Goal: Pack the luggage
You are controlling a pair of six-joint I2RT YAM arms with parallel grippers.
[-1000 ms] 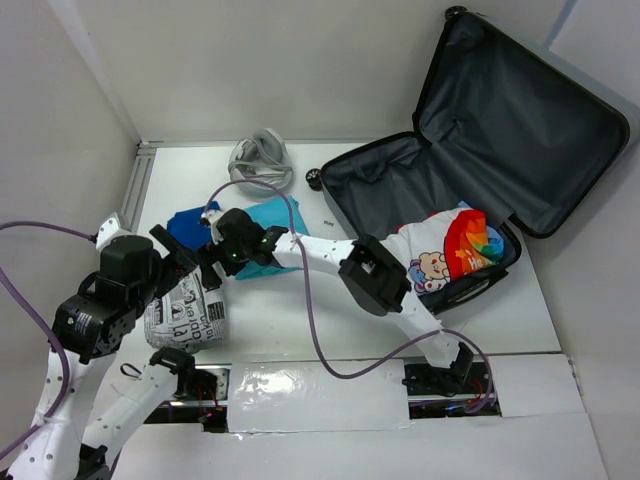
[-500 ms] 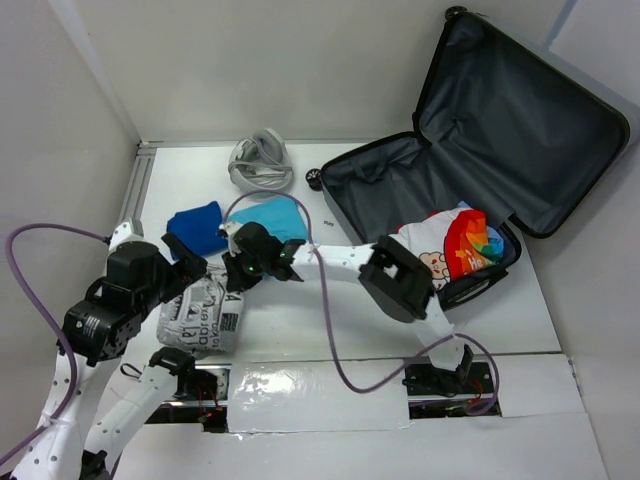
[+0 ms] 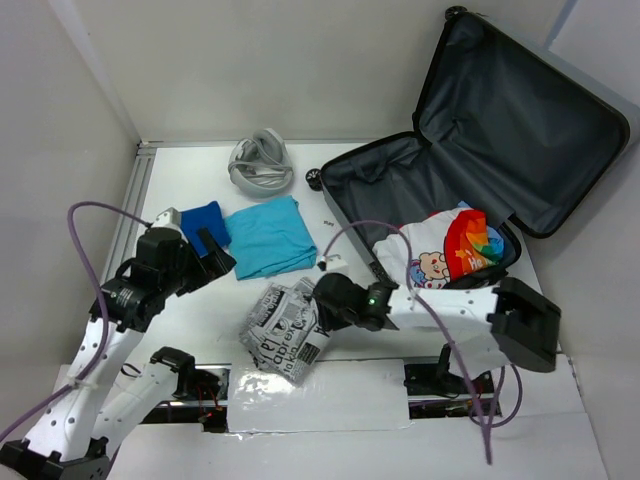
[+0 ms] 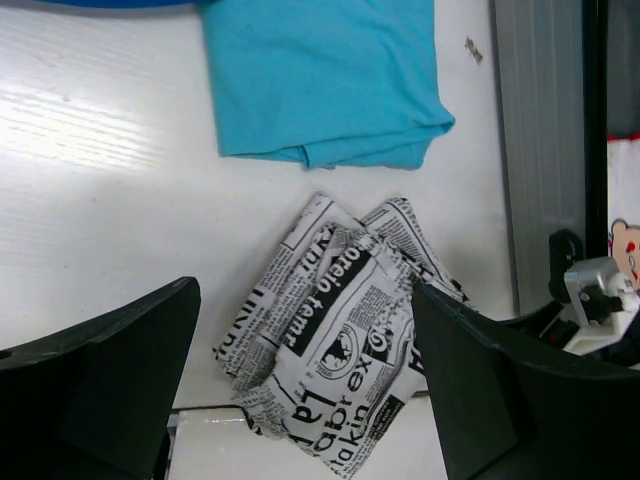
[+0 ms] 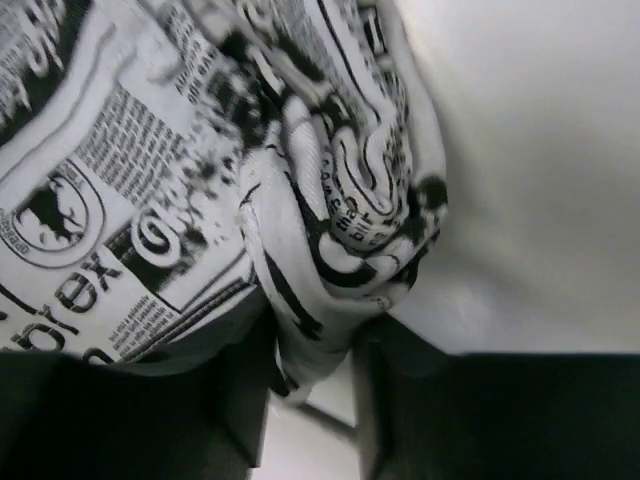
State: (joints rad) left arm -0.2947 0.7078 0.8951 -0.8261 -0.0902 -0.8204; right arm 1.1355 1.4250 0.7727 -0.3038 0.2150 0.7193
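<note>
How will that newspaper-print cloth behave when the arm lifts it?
Probably floppy: the newspaper-print cloth lies crumpled in soft folds, so it should droop from the right gripper, which is opening around one fold. It is likely light, since it looks like thin fabric. It may unfold as it rises.

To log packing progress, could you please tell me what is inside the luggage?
A white cartoon-print garment and a rainbow-striped piece lie at the near end of the luggage; the far lining is bare. Anything beneath them is covered.
</note>
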